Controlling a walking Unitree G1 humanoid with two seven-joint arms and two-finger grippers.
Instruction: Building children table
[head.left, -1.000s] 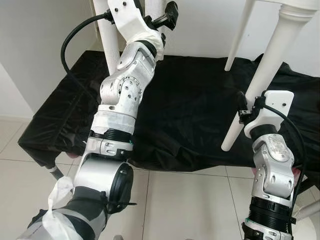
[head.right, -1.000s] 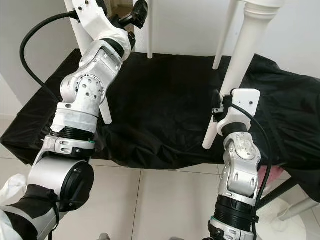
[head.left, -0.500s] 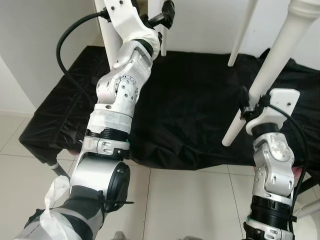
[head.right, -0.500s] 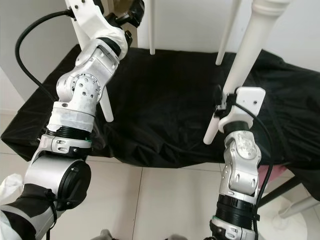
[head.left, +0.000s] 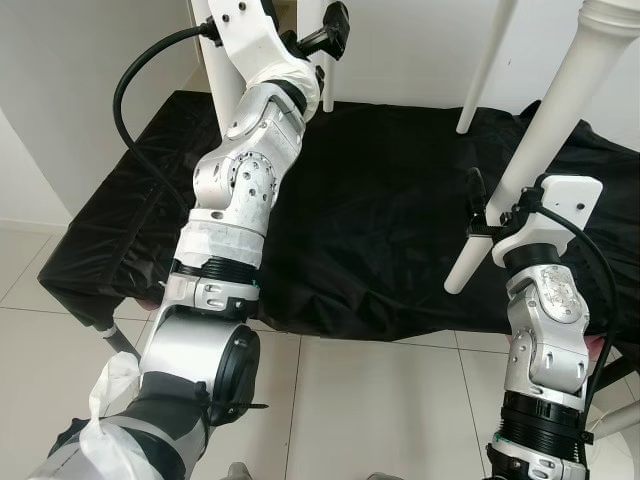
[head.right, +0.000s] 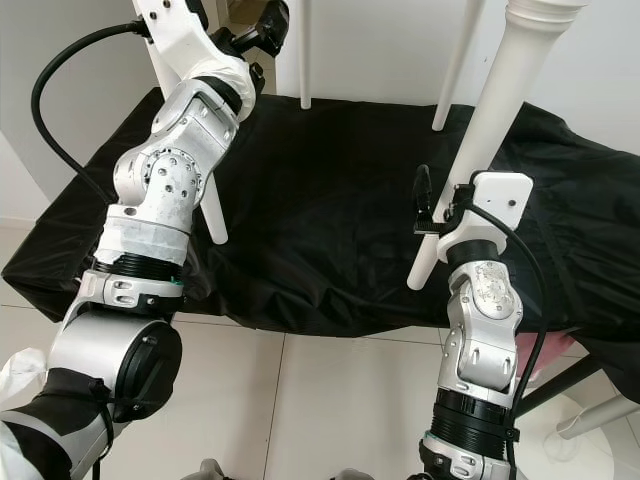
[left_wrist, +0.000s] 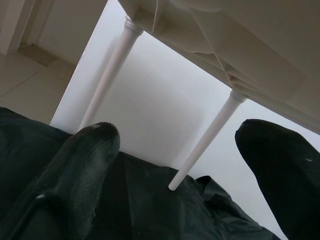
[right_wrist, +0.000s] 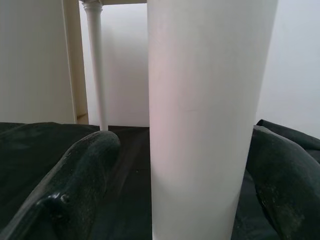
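1. The white children's table (left_wrist: 240, 45) stands on the black-draped bench (head.left: 390, 200) with four legs fitted; assembly looks nearly done
2. The right gripper (right_wrist: 200, 165), jaws spread, straddles the leg at four o'clock (head.left: 540, 150) without pinching it
3. The left gripper (left_wrist: 185, 165), jaws spread, is raised at eleven o'clock, empty
4. Any tightening or lifting down remains

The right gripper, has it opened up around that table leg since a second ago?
Yes. The right gripper now has its fingers spread, one black finger standing off the near white table leg, where before it sat against the leg.
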